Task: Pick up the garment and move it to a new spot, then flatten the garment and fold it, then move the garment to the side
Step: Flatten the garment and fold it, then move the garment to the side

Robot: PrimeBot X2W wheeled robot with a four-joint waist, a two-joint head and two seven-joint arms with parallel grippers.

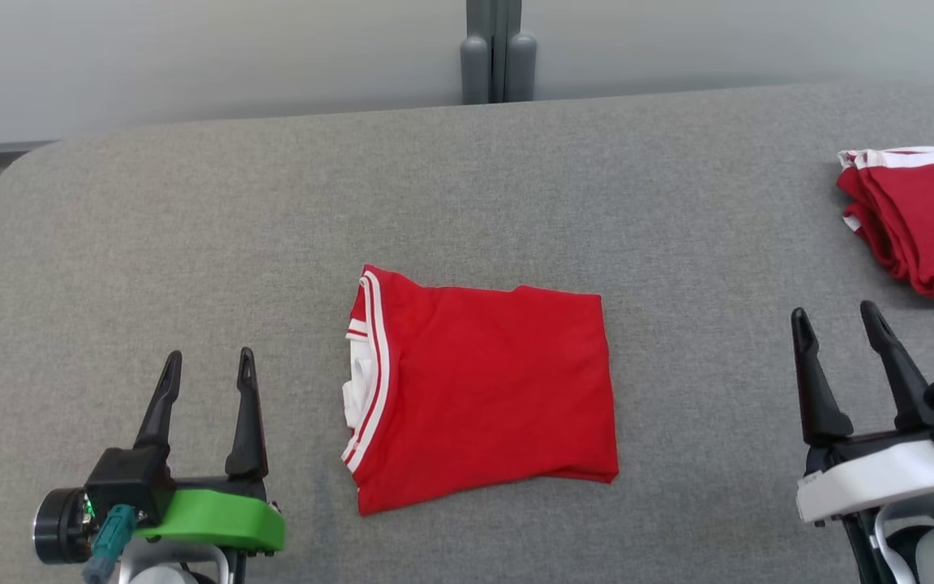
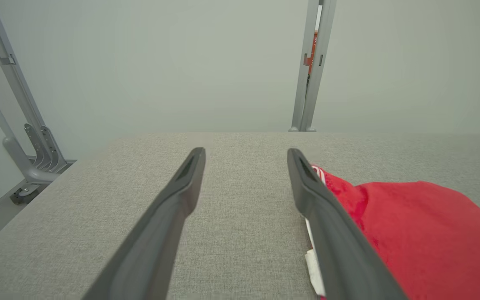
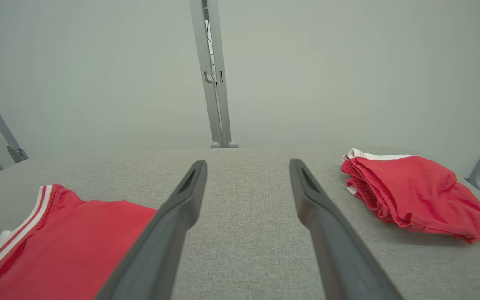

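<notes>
Head view: garment [image 1: 483, 389] between the two grippers

The place looked like a robotics lab or test cell rather than a home: the work surface was a wide table [image 1: 191, 203] covered in plain grey fabric with rounded corners, set inside pale, bare partition panels [image 2: 161, 62]. The panels met at a slim grey metal post [image 1: 498, 49], and at the left an angled metal brace [image 2: 19, 83] ran down to a bracket [image 2: 24, 192] at floor level. On the table lay a folded red garment [image 1: 483, 389] and a second red garment [image 1: 921, 219] bunched near the right edge, alike in colour and white trim.
</notes>
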